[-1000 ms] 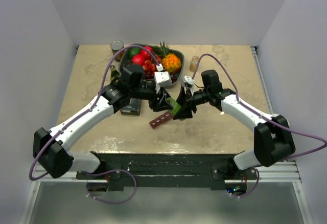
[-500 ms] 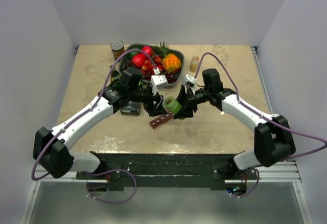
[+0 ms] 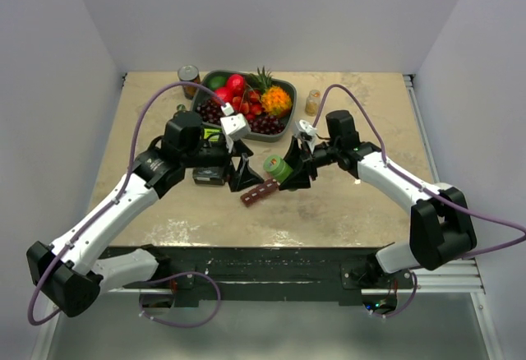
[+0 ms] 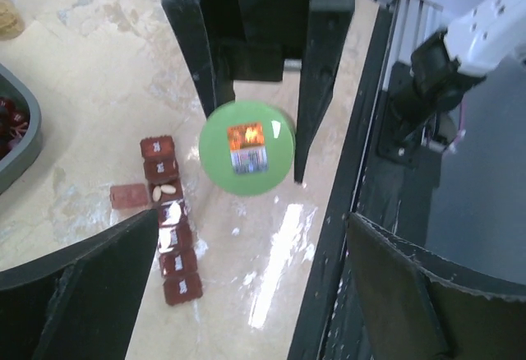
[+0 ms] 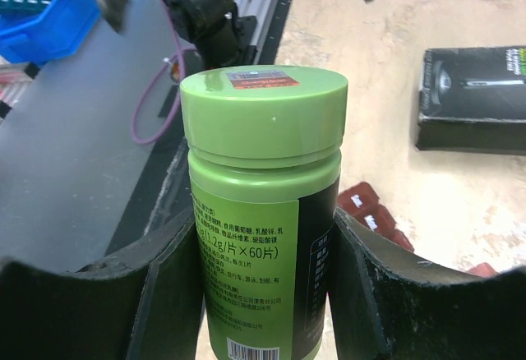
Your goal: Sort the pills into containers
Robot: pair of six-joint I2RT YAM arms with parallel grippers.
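Left wrist shows your pill organiser flat on the table, near the green bottle. You've got one strip with roughly seven compartments. I count one open with white pills inside; the rest look lidded, contents hidden. Right gripper is clamped on the one bottle, cap on. Left gripper is spread wide, holding nothing. I'd call it partly done, most compartments left to fill
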